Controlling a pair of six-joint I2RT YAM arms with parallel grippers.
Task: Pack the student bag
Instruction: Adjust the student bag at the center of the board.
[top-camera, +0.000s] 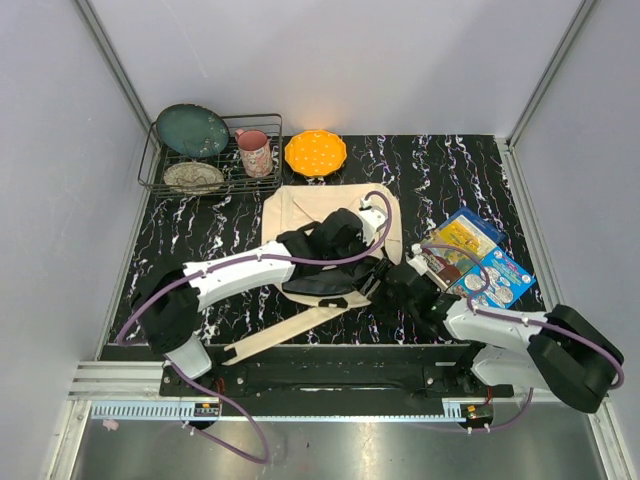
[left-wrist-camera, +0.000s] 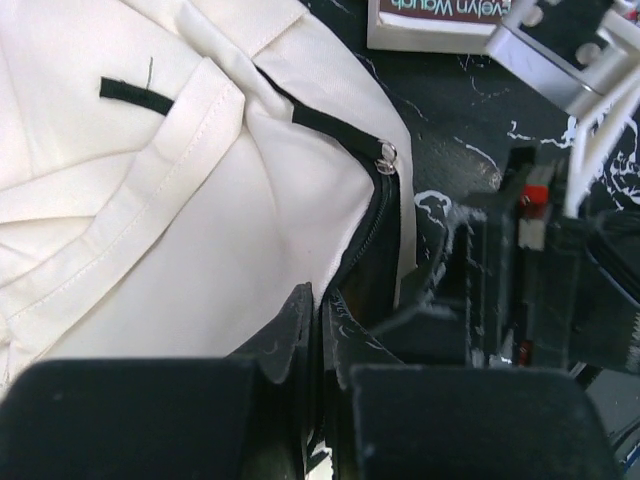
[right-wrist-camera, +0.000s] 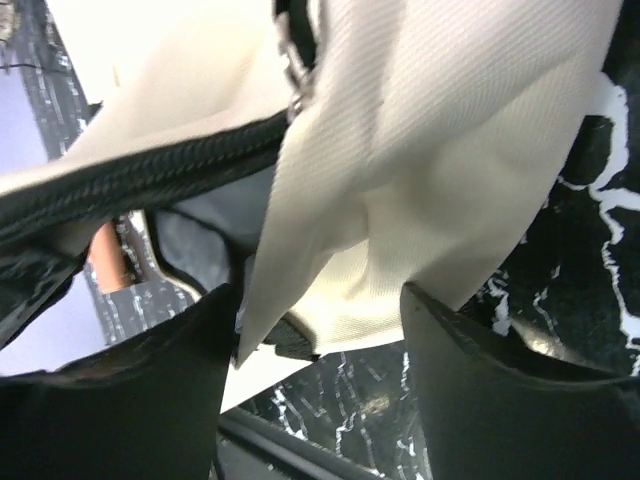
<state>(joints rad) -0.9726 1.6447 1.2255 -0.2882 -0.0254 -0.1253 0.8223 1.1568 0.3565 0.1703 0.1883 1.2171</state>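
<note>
The student bag (top-camera: 300, 212), a cream canvas backpack, lies flat in the middle of the table with its zip opening toward the arms. My left gripper (top-camera: 365, 273) (left-wrist-camera: 322, 318) is shut on the bag's edge beside the black zip (left-wrist-camera: 365, 240); a metal ring pull (left-wrist-camera: 386, 153) sits just ahead. My right gripper (top-camera: 397, 278) (right-wrist-camera: 320, 340) is open right beside it. A cream flap of the bag (right-wrist-camera: 400, 200) hangs down between its fingers (right-wrist-camera: 480, 390). The dark zip (right-wrist-camera: 150, 180) and the bag's inside show to the left.
A book (top-camera: 440, 266) (left-wrist-camera: 430, 25) and colourful flat packs (top-camera: 495, 280) lie right of the bag. At the back stand a wire rack (top-camera: 155, 170) holding plates, a pink mug (top-camera: 254, 152) and an orange plate (top-camera: 315, 152). A cream strap (top-camera: 290, 330) trails to the near edge.
</note>
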